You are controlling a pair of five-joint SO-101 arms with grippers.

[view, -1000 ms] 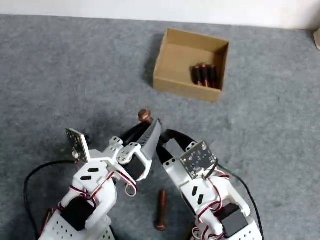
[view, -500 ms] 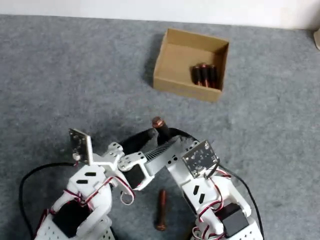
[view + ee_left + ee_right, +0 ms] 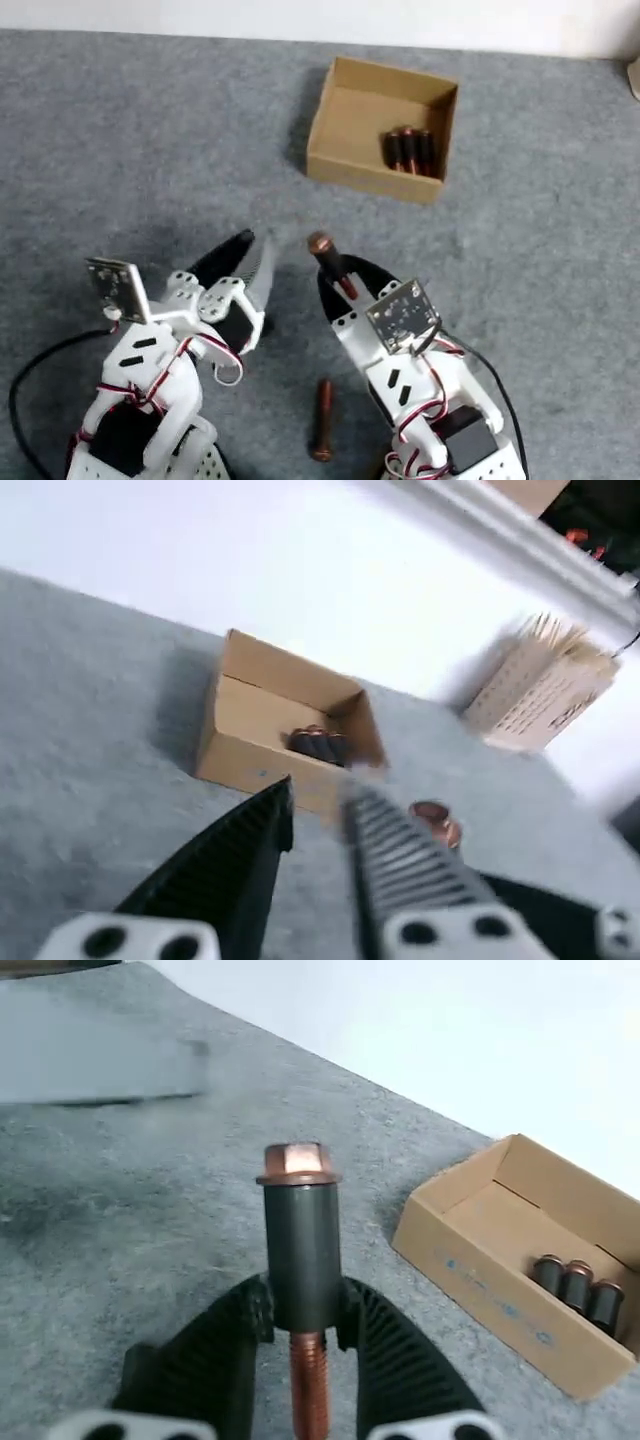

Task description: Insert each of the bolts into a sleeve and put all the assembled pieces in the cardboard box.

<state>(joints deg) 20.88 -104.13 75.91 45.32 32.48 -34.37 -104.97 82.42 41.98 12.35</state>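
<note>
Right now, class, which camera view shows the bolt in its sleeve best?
The right wrist view: the bolt shows close, head, sleeve and thread. The high view shows them smaller; the left wrist view, just the head.

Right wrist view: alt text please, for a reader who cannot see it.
The right arm's black ribbed gripper grips a dark cylindrical sleeve with a copper hex-head bolt through it, head past the fingertips, thread showing between the fingers. Beyond, on the grey felt table, an open cardboard box holds three assembled pieces.
</note>
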